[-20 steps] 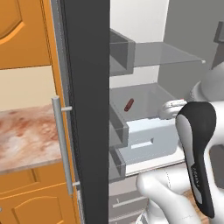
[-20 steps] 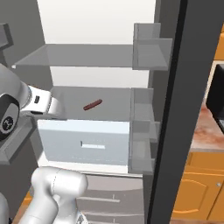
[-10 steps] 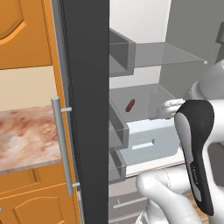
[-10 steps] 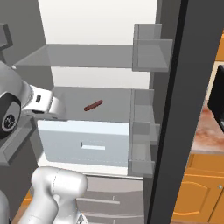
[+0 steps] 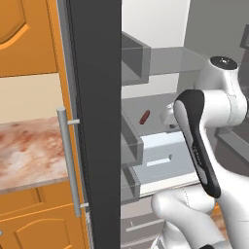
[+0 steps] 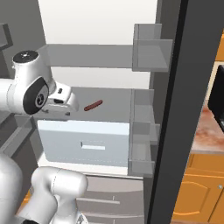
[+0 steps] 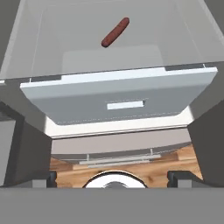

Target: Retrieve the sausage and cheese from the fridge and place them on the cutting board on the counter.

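The sausage (image 5: pixel 144 117) (image 6: pixel 93 105) is a short dark red-brown cylinder lying alone on a glass shelf inside the open fridge (image 6: pixel 100 94). From the hand camera the sausage (image 7: pixel 115 32) lies at the top, beyond the front of a pale drawer (image 7: pixel 118 98). My gripper (image 7: pixel 113 176) is open, its two dark fingertips (image 7: pixel 52 177) far apart with nothing between them. The hand (image 6: pixel 61 103) hovers at shelf height, short of the sausage and to its left in the right base view. The cheese and the cutting board are out of view. A strip of the counter (image 5: pixel 29 151) shows left of the fridge door.
The open door's dark edge (image 5: pixel 97 121) and its bar handle (image 5: pixel 68 160) stand at the left. Clear door bins (image 6: pixel 148 52) (image 6: pixel 142 131) line the right door. Another glass shelf (image 6: pixel 87 54) sits above the sausage. Orange cabinets (image 5: pixel 29 34) flank the fridge.
The hand has moved in toward the sausage along the shelf, and the elbow has risen. The jaws stay open. The sausage has not moved.
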